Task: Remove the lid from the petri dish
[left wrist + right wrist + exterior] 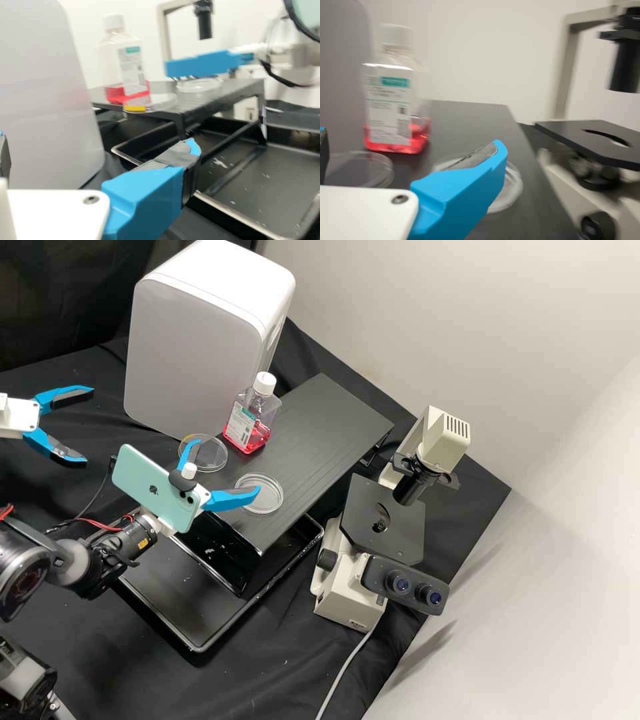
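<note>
- Black-draped bench (280, 667), white wall (467, 320) behind.
- Right gripper (229, 467) spread wide, one finger over petri dish (263, 495) on black shelf (327, 427).
- Left gripper (89, 425) splayed above the cloth.

No lettering can be read with any certainty. A white label with a teal band is carried on the bottle (251, 415) of red liquid, but its print is too small and blurred to be made out in any view. A small dark emblem is seen on the back of the mint-green phone (155, 488). A faint mark low on the microscope (357, 603) base cannot be deciphered.
</note>
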